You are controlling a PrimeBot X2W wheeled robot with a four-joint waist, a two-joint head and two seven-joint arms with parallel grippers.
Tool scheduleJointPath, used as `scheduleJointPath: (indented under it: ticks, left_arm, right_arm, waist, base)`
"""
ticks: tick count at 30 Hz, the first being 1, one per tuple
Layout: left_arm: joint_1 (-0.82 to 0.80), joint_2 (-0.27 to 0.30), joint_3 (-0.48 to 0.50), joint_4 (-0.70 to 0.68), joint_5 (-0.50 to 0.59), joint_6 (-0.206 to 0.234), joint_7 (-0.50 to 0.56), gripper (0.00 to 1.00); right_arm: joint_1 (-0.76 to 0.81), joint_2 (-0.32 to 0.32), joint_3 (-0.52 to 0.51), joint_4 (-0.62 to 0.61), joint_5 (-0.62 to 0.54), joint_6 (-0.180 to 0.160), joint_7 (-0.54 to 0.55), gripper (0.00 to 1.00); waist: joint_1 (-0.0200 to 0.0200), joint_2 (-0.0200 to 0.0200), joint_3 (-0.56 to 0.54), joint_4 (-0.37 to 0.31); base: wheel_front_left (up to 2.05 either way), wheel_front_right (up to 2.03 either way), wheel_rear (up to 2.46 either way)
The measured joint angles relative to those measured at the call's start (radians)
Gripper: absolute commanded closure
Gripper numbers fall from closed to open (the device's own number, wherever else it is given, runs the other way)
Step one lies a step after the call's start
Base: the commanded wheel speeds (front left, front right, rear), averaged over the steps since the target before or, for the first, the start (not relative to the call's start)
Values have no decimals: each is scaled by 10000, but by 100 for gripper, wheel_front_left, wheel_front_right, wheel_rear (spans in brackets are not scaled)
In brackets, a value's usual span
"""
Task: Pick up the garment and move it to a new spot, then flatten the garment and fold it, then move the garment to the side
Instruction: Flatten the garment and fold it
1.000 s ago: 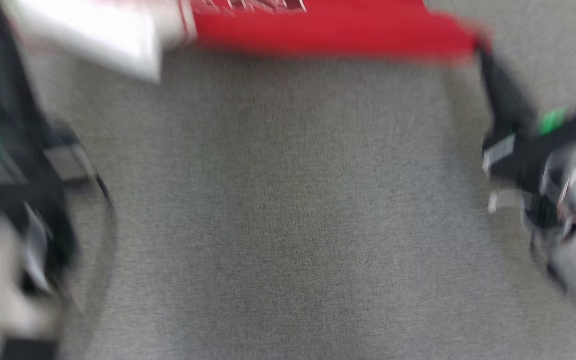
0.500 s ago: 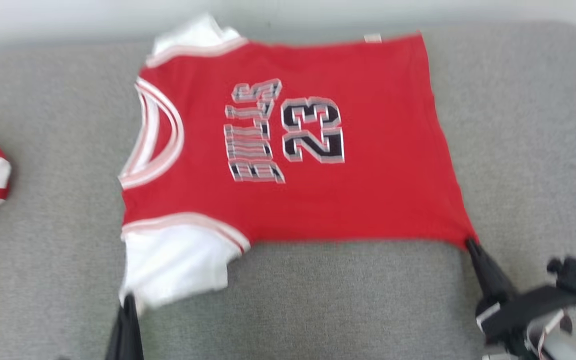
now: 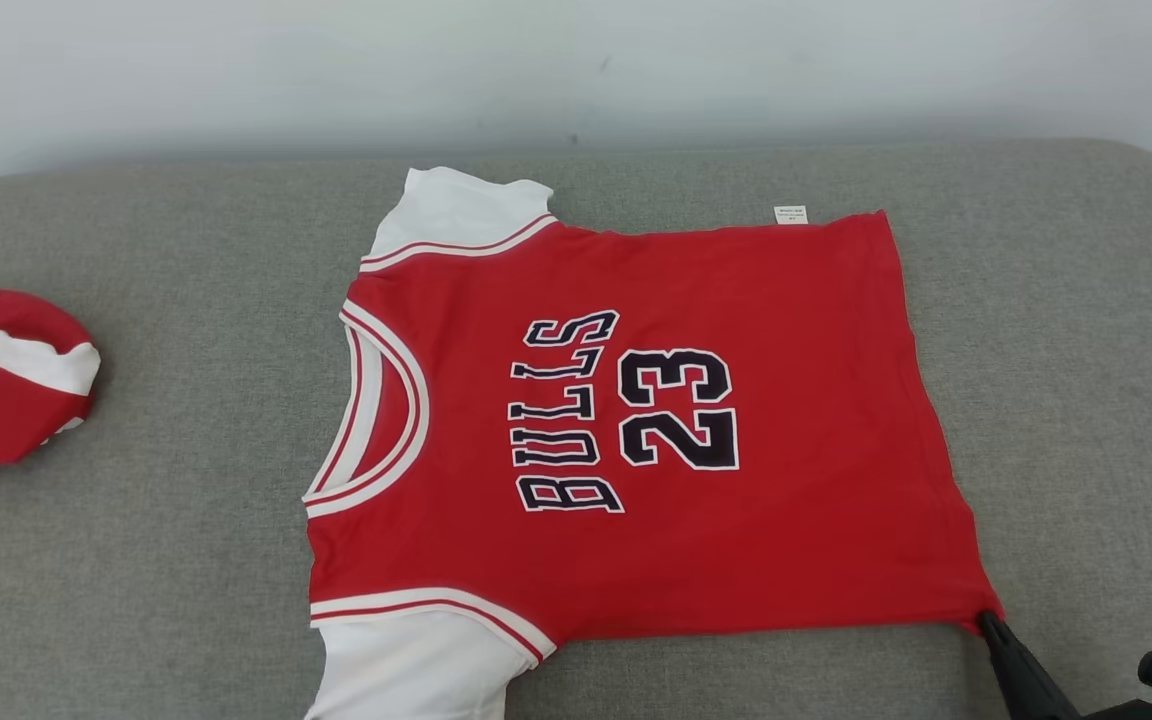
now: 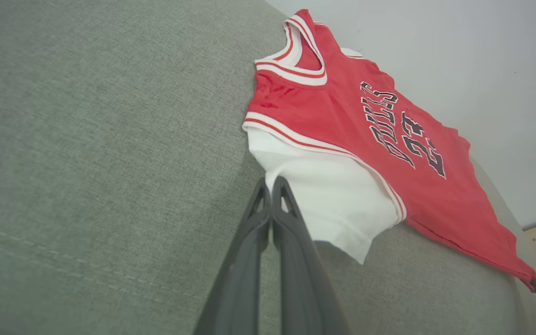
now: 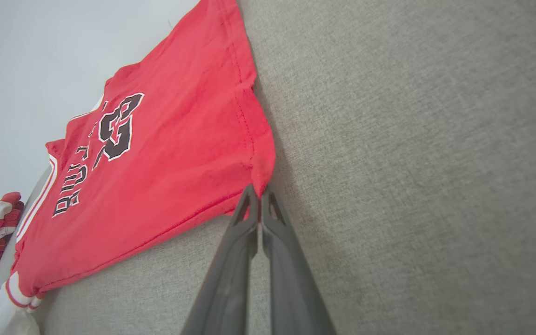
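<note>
The right pincer (image 5: 259, 191) is seen pressed together on the near hem corner (image 5: 261, 167) of the red shirt (image 3: 636, 420), the cloth being drawn to a point there. The left pincer (image 4: 271, 184) is also pressed together, at the edge of the near white sleeve (image 4: 328, 195); whether cloth is nipped cannot be told. From both pincers the shirt is spread away toward the wall (image 3: 576, 70), flat on the grey cushion (image 3: 136, 560), its long axis laid crosswise: collar to the left, hem to the right. A fold of the near edge over the far one is judged likely. Little room is left behind the far edge. Bare cushion is offered on the right, while a red-and-white bundle (image 3: 6, 380) is kept well apart on the left.
</note>
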State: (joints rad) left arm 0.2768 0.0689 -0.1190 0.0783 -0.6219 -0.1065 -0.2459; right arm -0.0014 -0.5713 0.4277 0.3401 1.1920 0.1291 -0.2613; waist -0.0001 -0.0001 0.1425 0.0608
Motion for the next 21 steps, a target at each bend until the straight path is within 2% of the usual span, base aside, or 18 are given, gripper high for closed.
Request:
scheduleJointPath:
  ticks: [3,6,11,15,21]
  left_arm:
    - [-439,2,-153,-61,146,-77,-38,100]
    - [-1011,144,-270,-251,328,-92,-81,100]
    - [-2371,1078,-807,-353,909,-178,12,100]
    - [-3653,1628,-876,29,828,-184,142,100]
    - [-5718,2234,-1078,1856,531,-226,209,100]
  right_arm:
    - [26,326,-174,-405,387,0,111,100]
    - [-71,370,-297,-1035,594,0,376,100]
    - [-601,336,-698,-1714,974,0,849,100]
    - [-1401,378,-640,-1277,550,0,1559,100]
    - [-2885,970,-748,326,244,0,2313,100]
  waist:
    - [0,0,-13,-30]
    - [1,1,5,-96]
    - [2,1,-1,-246]
    - [1,1,-29,-439]
    - [2,1,102,-546]
  base:
    - [0,0,0]
    - [0,0,0]
    - [0,0,0]
    - [0,0,0]
    - [0,0,0]
